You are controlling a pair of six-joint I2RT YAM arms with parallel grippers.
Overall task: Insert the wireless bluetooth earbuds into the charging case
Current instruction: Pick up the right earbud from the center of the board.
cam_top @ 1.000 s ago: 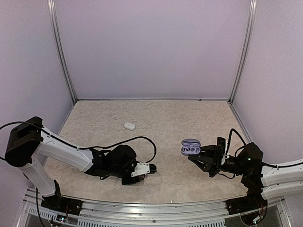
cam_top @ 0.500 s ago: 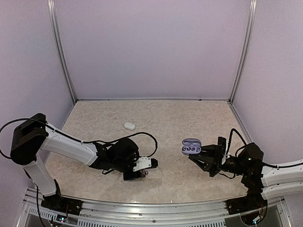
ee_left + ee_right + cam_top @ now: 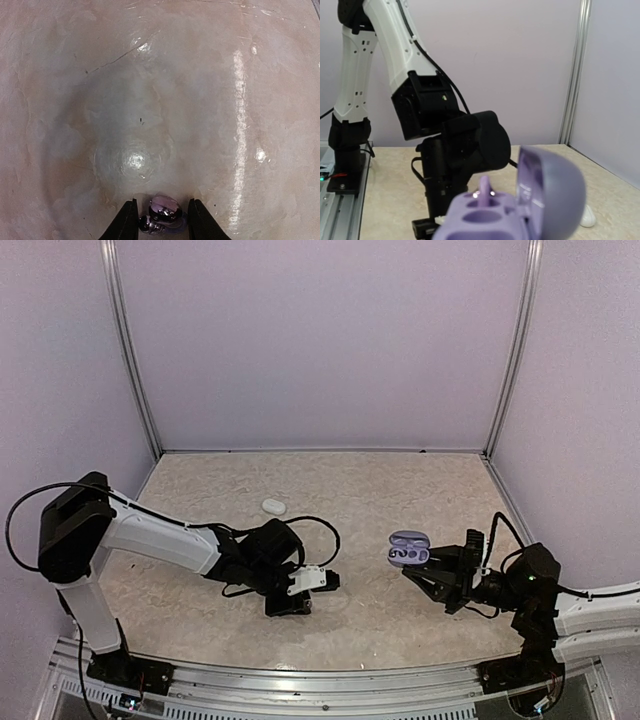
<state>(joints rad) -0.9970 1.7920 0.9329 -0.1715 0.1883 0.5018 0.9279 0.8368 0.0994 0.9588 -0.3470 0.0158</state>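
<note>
My left gripper points down at the glossy, marbled beige table. Its dark fingers flank a rounded, shiny purple-grey earbud, but I cannot tell whether they pinch it. My right gripper clamps the smooth lilac charging case, lid hinged open. A white oval case lies farther back.

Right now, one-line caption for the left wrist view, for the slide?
Left gripper, jaws flanking a purple earbud on the marbled table.
</note>
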